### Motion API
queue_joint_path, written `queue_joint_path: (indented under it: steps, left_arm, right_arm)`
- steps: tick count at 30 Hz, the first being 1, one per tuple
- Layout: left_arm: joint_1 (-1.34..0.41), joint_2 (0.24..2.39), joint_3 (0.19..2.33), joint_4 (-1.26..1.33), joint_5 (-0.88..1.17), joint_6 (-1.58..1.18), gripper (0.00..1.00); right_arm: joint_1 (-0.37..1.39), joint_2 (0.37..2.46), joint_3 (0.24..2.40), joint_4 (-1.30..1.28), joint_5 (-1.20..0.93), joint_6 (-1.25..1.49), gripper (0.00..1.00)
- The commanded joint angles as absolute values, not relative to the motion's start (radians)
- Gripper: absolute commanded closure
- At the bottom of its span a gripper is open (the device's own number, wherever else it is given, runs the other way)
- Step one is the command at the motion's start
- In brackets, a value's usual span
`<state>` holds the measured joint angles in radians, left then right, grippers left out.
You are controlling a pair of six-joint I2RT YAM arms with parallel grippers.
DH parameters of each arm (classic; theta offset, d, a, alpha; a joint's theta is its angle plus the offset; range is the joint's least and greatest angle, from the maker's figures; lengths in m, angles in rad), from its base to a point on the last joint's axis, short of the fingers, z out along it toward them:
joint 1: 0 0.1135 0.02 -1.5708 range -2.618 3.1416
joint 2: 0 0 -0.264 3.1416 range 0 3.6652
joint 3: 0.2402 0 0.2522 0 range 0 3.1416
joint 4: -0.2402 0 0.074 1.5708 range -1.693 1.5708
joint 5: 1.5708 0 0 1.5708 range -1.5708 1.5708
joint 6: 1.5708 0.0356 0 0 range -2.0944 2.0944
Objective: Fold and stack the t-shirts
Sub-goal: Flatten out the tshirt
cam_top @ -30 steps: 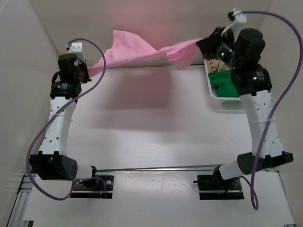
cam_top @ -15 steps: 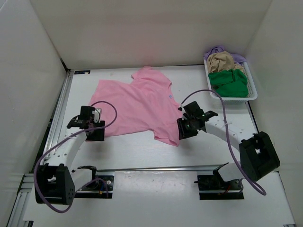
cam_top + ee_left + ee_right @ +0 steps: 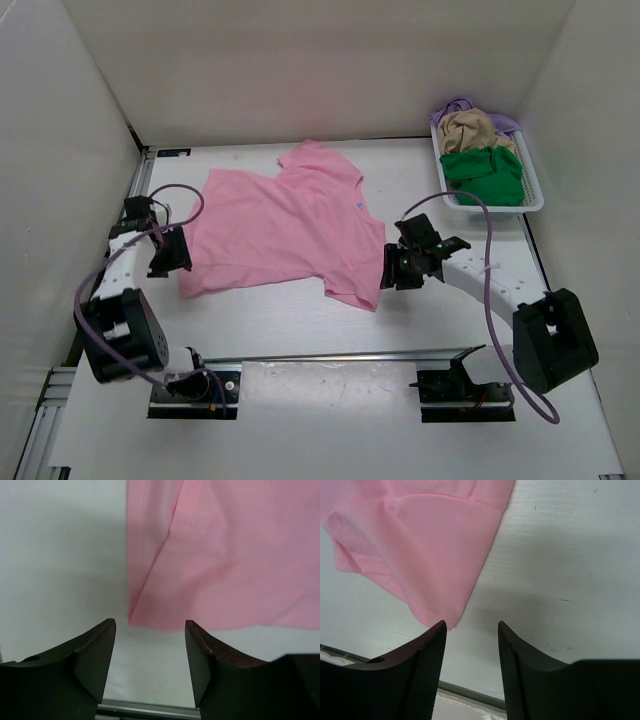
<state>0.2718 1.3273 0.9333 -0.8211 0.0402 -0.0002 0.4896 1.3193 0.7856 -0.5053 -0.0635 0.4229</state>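
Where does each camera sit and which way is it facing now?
Top external: above and behind the arms, looking down at the table; both arms, pink t-shirt, basket show.
Left wrist: on the left gripper, facing down at the shirt's corner; its fingers show.
Right wrist: on the right gripper, facing down at a shirt edge; its fingers show.
Shared: all see the pink t-shirt.

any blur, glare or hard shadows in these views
Top external: even light, sharp, no glare, only soft shadows. Left wrist: the pink shirt is blurred, and the dark jaws at the bottom are sharp. Right wrist: a faint grey shadow lies on the table beside the shirt's edge, with no motion blur.
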Motion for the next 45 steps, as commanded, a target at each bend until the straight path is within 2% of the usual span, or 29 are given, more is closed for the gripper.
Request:
queue_joint_path:
  steps: [1, 9, 13, 15, 27, 31, 32, 33, 38, 45]
  left_arm:
    - [0.276, 1.434, 1.025, -0.75, 0.097, 0.0, 0.32]
    - [0.267, 1.623, 1.104, -0.723, 0.161, 0.0, 0.44]
    - [0.245, 1.686, 1.124, -0.723, 0.149, 0.0, 0.57]
    - [0.245, 1.715, 1.135, -0.723, 0.137, 0.0, 0.61]
    - [0.236, 1.779, 1.135, -0.703, 0.101, 0.0, 0.6]
    - [0.236, 1.77, 1.144, -0.703, 0.136, 0.0, 0.73]
    - [0.236, 1.779, 1.144, -0.703, 0.137, 0.0, 0.78]
    - [0.236, 1.779, 1.144, -0.703, 0.137, 0.0, 0.9]
    - [0.236, 1.767, 1.135, -0.703, 0.167, 0.0, 0.9]
    - [0.236, 1.57, 1.105, -0.703, 0.186, 0.0, 0.9]
  right_arm:
    - [0.509, 1.357, 0.83, -0.454, -0.086, 0.506, 0.5]
    - [0.578, 1.391, 0.792, -0.41, -0.081, 0.525, 0.53]
    - [0.589, 1.391, 0.741, -0.385, -0.081, 0.534, 0.53]
    - [0.589, 1.401, 0.726, -0.376, -0.09, 0.543, 0.53]
    - [0.589, 1.401, 0.715, -0.376, -0.091, 0.534, 0.53]
    - [0.589, 1.41, 0.715, -0.376, -0.124, 0.514, 0.53]
    - [0.589, 1.41, 0.715, -0.376, -0.136, 0.514, 0.49]
    - [0.589, 1.419, 0.715, -0.386, -0.137, 0.505, 0.47]
    - [0.589, 1.419, 0.715, -0.387, -0.173, 0.505, 0.45]
    - [0.551, 1.428, 0.733, -0.387, -0.173, 0.563, 0.43]
